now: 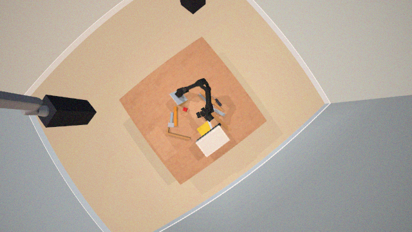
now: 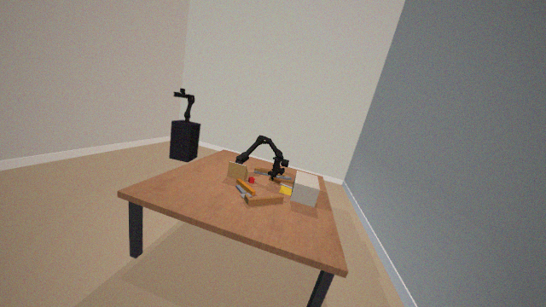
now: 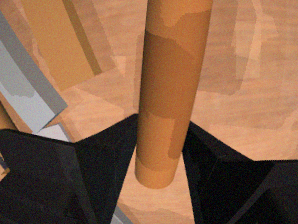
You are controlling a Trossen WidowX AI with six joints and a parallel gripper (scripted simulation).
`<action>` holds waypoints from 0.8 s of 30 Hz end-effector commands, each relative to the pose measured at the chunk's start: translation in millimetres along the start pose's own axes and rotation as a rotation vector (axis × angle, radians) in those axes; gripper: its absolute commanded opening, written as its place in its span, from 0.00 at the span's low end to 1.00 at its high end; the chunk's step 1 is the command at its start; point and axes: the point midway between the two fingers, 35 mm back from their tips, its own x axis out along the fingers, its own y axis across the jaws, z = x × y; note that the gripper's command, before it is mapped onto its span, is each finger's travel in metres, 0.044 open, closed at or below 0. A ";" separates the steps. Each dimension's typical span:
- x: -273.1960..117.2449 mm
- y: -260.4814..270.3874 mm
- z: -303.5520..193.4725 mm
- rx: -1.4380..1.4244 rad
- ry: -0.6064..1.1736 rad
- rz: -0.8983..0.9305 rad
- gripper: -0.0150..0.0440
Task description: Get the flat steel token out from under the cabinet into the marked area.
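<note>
My gripper (image 3: 160, 121) (image 2: 272, 176) is shut on a round orange-brown wooden rod (image 3: 172, 85), which runs up out of the wrist view; its near end shows between the fingers. The gripper is in front of the white cabinet (image 1: 212, 141) (image 2: 304, 188), close above the table; whether the rod touches the table I cannot tell. The yellow marked area (image 1: 203, 129) (image 2: 286, 190) lies against the cabinet's front. A pale strip (image 1: 210, 125) shows at its side; what it is I cannot tell. The steel token cannot be made out in any view.
A red cube (image 1: 185, 109) (image 2: 252, 180), an orange bar (image 1: 176, 116) (image 2: 246, 188) and an angled wooden piece (image 1: 179, 135) (image 2: 264, 200) lie on one side. Grey bar (image 3: 30, 80) and tan bar (image 3: 60, 40) lie beside the gripper. A dark block (image 1: 218, 102) lies behind the arm.
</note>
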 end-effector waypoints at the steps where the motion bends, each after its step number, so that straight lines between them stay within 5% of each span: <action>1: 0.8 -0.6 -5.7 0.005 0.002 -0.001 0.25; 24: 0.9 0.8 -33.0 0.007 0.004 -0.001 0.25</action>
